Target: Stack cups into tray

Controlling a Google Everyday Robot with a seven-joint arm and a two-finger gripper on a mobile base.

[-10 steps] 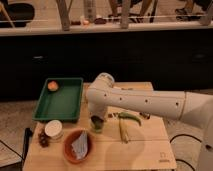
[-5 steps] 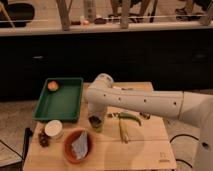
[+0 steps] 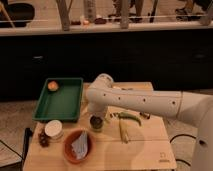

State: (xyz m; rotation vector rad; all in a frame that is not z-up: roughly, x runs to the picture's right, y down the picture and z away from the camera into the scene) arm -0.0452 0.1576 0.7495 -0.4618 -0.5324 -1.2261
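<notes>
A small pale greenish cup with a dark inside stands on the wooden table, just right of the tray's front right corner. My gripper is right over this cup, at the end of the white arm that reaches in from the right; the arm hides most of it. The dark-green rectangular tray lies at the table's back left with an orange round thing in its far left corner. A white round cup stands in front of the tray.
A terracotta bowl with white paper sits at the front, left of centre. A green curved vegetable and a pale yellow-green one lie right of the cup. A small dark thing lies at the front left. A dark counter runs behind the table.
The gripper at the arm's end has opened wider; nothing else has moved.
</notes>
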